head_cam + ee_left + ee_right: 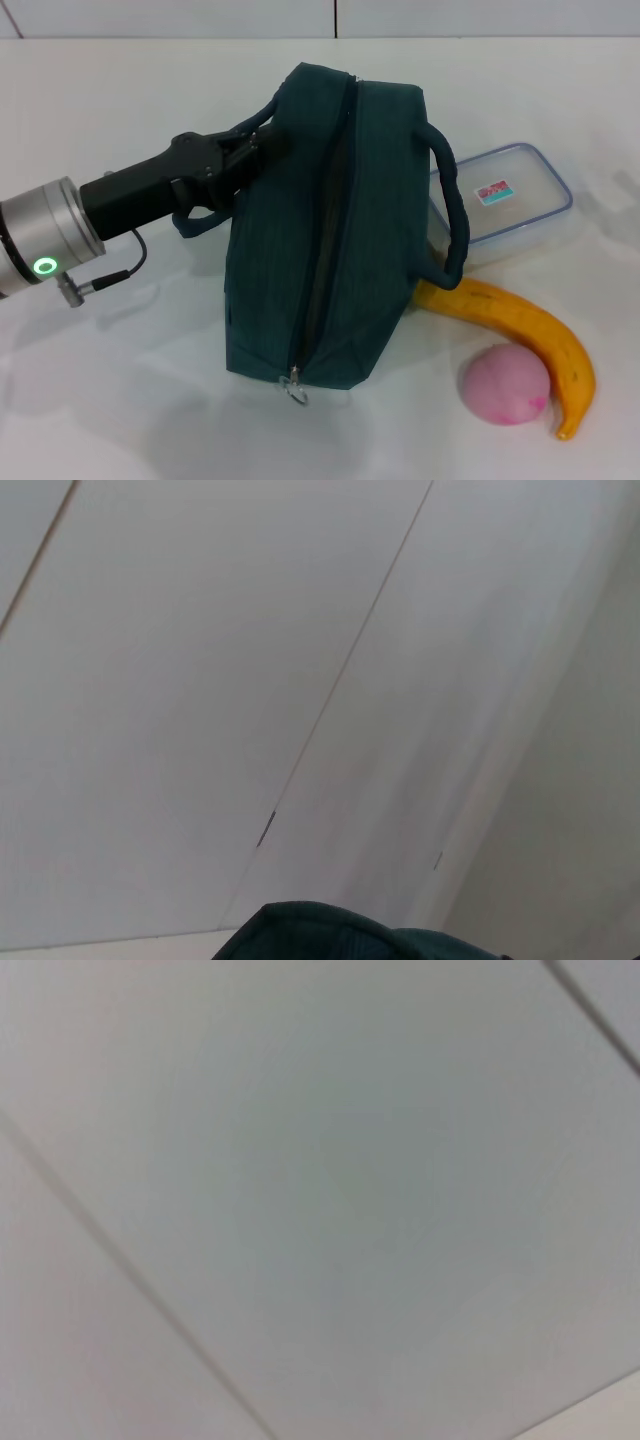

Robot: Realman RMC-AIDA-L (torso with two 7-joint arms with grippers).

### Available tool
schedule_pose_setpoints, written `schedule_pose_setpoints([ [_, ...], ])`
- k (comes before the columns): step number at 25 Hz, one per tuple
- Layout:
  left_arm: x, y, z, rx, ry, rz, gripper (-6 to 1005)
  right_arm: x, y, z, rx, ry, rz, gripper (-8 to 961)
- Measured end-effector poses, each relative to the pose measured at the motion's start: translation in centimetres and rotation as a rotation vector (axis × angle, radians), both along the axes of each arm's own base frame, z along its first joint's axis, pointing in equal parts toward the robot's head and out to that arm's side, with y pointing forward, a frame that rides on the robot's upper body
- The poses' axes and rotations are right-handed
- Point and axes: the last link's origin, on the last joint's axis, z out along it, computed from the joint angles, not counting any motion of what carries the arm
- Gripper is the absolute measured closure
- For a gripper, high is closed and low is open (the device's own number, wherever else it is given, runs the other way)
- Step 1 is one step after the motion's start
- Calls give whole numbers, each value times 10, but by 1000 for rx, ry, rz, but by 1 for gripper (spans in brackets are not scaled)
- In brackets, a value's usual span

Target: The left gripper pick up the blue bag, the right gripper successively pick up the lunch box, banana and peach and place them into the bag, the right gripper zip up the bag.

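Observation:
The blue bag [330, 230], dark teal, stands in the middle of the white table, its zip running along the top with the pull [296, 385] at the near end. My left gripper [255, 150] reaches in from the left and is shut on the bag's left side by its handle [200, 222]. A strip of the bag's fabric [340, 935] shows in the left wrist view. Behind the bag on the right lies the clear lunch box [510, 200] with a blue rim. The banana [520, 330] and the pink peach [505, 385] lie at the front right. My right gripper is out of view.
The bag's right handle [452, 215] loops over toward the lunch box and the banana's end. The white table [120, 380] stretches to the left and front of the bag. The right wrist view shows only pale panels.

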Motion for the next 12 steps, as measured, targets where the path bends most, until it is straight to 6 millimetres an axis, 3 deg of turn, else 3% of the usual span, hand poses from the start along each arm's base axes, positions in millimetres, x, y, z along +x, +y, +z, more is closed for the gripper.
schedule_pose_setpoints([
  [7,0,0,1,3,-1,-8,960,-12,8,-36,-111,196,-114,199],
  [12,1,-1,1,2,-2,-10,961,-14,6,-50,-164,269,-160,203],
])
